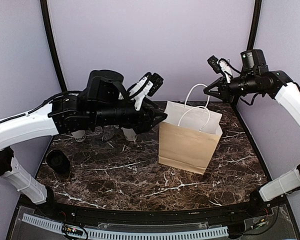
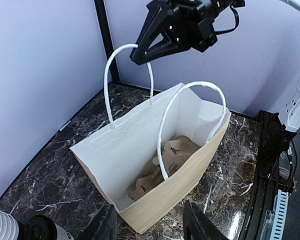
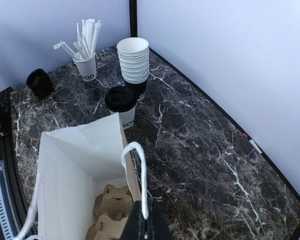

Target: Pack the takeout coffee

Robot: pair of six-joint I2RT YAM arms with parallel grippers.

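One takeout coffee (image 3: 121, 102), a white cup with a black lid, stands on the marble table just left of the brown paper bag (image 1: 189, 141). The bag stands upright and open, with a brown cardboard cup carrier (image 2: 175, 152) lying on its bottom. My right gripper (image 3: 146, 226) is shut on one white bag handle (image 3: 142, 170) and holds it up above the bag's right side (image 1: 206, 90). Beside the bag's left top edge my left gripper (image 1: 162, 117) hovers open, its fingers (image 2: 200, 225) apart with nothing in them.
A stack of lidless white cups (image 3: 133, 62) and a white cup of white sticks (image 3: 86, 65) stand at the back left, and a pile of black lids (image 3: 39, 82) stands at the left edge, nearer the front. Purple walls close in the table (image 1: 140, 185) on three sides.
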